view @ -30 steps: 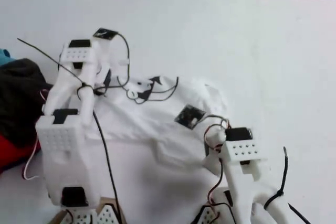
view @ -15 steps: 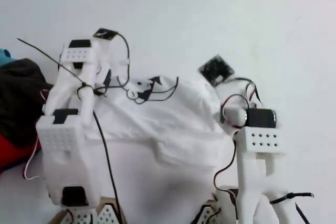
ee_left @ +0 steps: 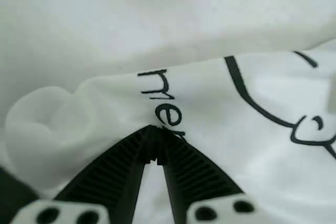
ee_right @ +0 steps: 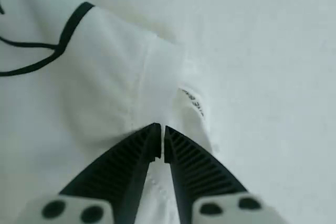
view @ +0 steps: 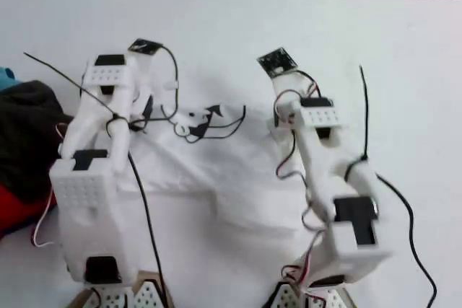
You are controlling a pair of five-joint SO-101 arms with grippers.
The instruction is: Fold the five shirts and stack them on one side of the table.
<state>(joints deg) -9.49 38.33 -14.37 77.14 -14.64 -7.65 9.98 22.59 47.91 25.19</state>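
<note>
Left gripper (ee_left: 155, 153) and right gripper (ee_right: 160, 142) both pinched tight on the white shirt (view: 216, 167), lying on the table (view: 375, 27) toward 6 o'clock. Dark clothes pile (view: 25, 135) at 9 o'clock.

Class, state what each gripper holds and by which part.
Both pinch the white shirt: the left gripper beside the lettering, the right gripper at a seam near its edge.

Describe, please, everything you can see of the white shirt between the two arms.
The white shirt is soft, thin-looking fabric with a black line drawing and lettering printed on it. It lies crumpled and partly folded on the white table, between the arms. The left gripper is shut on a printed fold; the right gripper is shut on a stitched hem near a small label.
</note>
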